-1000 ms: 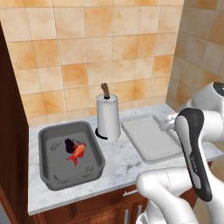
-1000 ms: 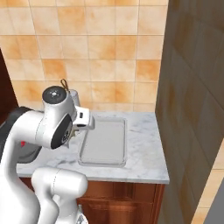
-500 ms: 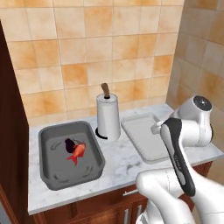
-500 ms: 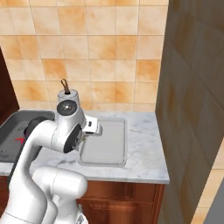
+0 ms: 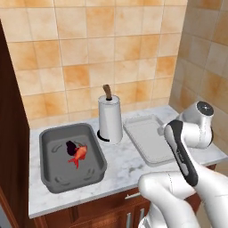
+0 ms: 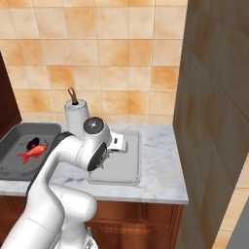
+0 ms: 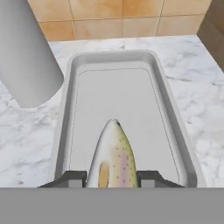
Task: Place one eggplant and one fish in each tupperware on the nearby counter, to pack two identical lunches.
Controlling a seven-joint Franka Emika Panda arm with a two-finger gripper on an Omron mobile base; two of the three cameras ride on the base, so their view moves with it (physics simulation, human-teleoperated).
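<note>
Marble counter (image 5: 120, 167) has stayed put; my arm has swung lower over the pale container (image 7: 113, 105) since a moment ago. Beside the paper-towel roll (image 5: 110, 119), the dark container (image 5: 53, 178) keeps its eggplant (image 5: 71, 146) and red fish (image 5: 79, 154). My claw (image 7: 112, 177) stays clamped on the pale fish (image 7: 113, 157).

paper towel roll (image 5: 110, 119): upright white roll on a dark-tipped holder, on the marble counter (image 5: 124, 165)
tiled wall (image 5: 89, 53): orange-tan tiles, just behind the roll
wooden cabinet fronts (image 6: 146, 219): below the counter
</note>
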